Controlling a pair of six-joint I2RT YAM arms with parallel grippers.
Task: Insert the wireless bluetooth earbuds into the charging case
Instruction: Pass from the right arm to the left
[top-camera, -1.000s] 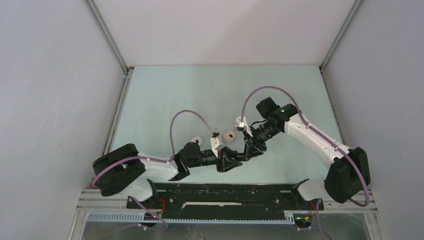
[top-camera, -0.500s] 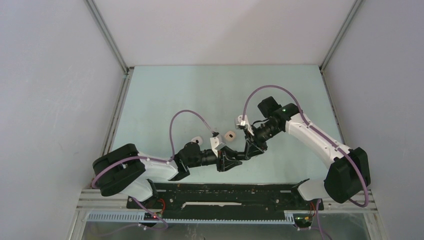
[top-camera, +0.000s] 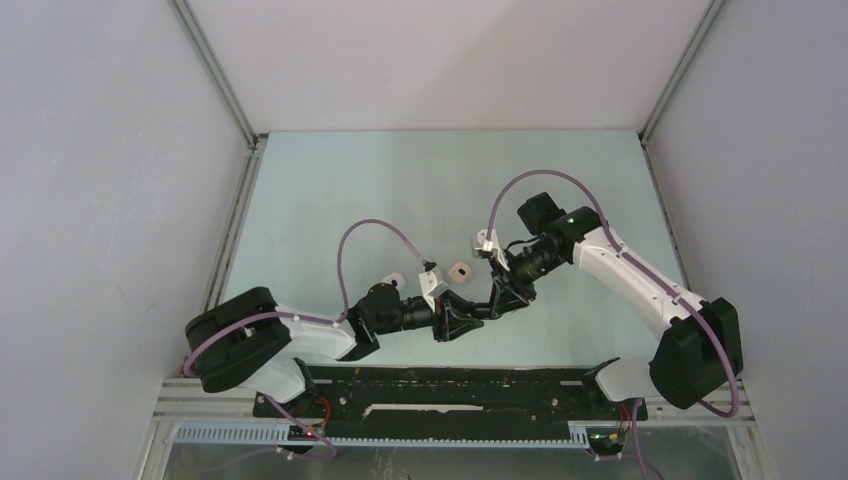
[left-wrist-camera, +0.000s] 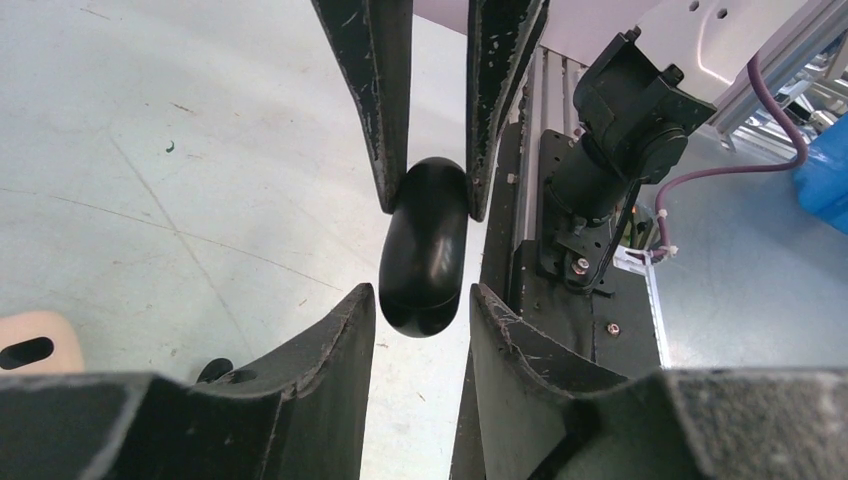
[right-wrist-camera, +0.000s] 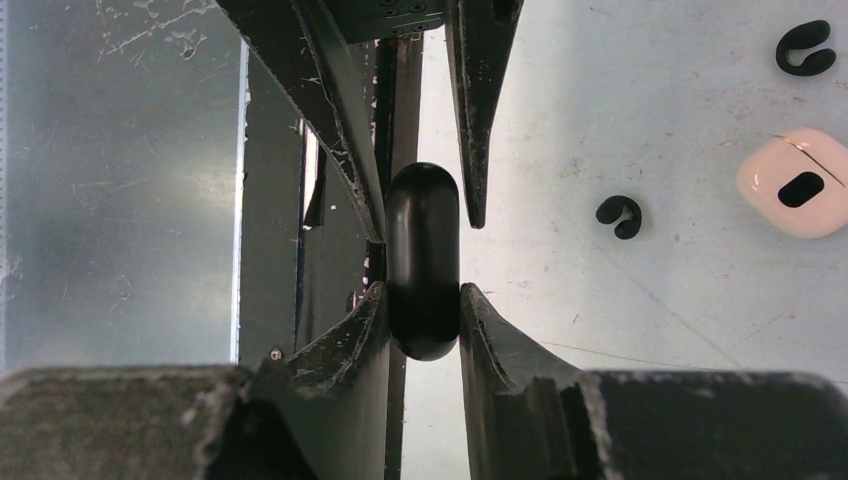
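Observation:
A black pebble-like charging case (right-wrist-camera: 422, 260) hangs closed above the table between both grippers. My right gripper (right-wrist-camera: 422, 292) is shut on its one end. My left gripper (left-wrist-camera: 422, 300) stands around the case's other end (left-wrist-camera: 424, 250) with its jaws open, a small gap on each side. In the top view the two grippers meet near the table's front middle (top-camera: 478, 310). Two small black hook-shaped earbuds (right-wrist-camera: 620, 215) (right-wrist-camera: 806, 48) lie on the table. One small black piece (left-wrist-camera: 215, 370) lies beside my left finger.
A beige case (top-camera: 460, 271) with a dark slot lies just behind the grippers; it also shows in the right wrist view (right-wrist-camera: 795, 183) and the left wrist view (left-wrist-camera: 35, 345). A small white object (top-camera: 394, 281) lies left of it. The black base rail (top-camera: 450, 385) runs along the near edge.
The right arm has shifted very slightly to the right. Both grippers stay together at the black case.

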